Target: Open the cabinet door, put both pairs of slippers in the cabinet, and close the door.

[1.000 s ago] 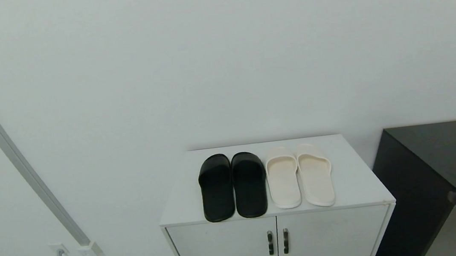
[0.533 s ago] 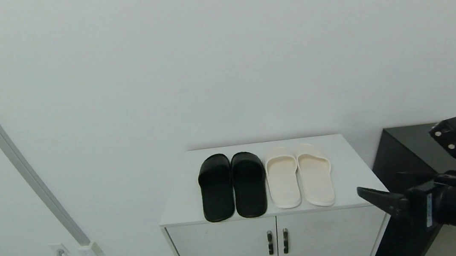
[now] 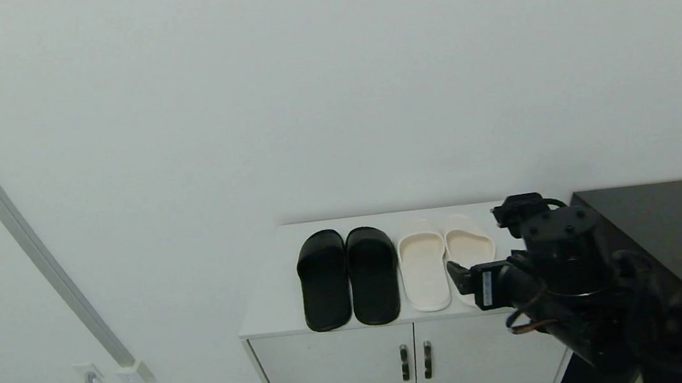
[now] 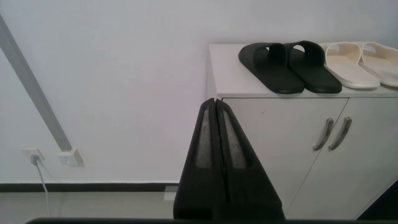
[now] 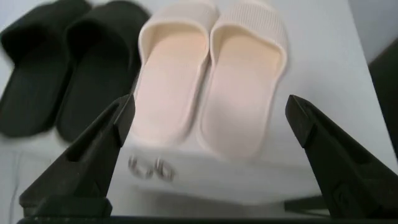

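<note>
White wall [image 3: 329, 90] forms the background, crossed on the robot's left by a slanting grey conduit [image 3: 18, 228]. Against it stands the white cabinet [image 3: 268, 312], both doors [image 3: 336, 372] closed, with a black table [image 3: 671, 218] just beside it on the right. On the cabinet top, side by side with toes toward the wall, lie the black slippers [image 3: 348, 277] and the cream slippers [image 3: 423, 264] (the two pairs touching or nearly so). The right gripper [image 5: 210, 107] is spread wide above the front edge of the top. The cream pair lies framed between its fingers [image 5: 93, 155], the black pair beyond the finger on the robot's left; contact cannot be told. The left gripper [image 4: 216, 109] is pressed flat together on nothing, well short of the cabinet, whose two dark handles [image 4: 333, 134] lie beyond its fingertips and off to one side.
</note>
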{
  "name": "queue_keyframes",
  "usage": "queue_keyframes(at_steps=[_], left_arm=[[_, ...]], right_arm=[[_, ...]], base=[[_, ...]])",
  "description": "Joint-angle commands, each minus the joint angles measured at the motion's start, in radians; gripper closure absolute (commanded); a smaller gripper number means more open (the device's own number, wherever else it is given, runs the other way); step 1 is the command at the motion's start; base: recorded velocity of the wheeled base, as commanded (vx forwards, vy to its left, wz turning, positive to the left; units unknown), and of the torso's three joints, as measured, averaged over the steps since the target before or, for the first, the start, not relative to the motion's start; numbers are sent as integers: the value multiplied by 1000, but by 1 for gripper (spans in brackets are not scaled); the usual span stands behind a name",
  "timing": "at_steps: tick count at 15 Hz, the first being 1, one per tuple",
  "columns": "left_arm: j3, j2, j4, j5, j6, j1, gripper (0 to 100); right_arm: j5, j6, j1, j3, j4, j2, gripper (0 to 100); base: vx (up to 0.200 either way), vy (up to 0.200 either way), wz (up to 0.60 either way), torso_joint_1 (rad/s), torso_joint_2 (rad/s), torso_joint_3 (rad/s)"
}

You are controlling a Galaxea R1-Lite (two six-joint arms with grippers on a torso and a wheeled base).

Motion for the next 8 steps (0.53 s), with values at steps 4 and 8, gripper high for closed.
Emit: queue_keyframes(at_steps=[4,8], left_arm=[[0,1,-1,1,0,0,100],[0,1,-1,1,0,0,100]], right_arm=[[-93,4,-13,-223,-37,276,0],[-101,27,-37,-292,-34,366,0]], base=[[0,0,0,0,0,0],[0,0,0,0,0,0]])
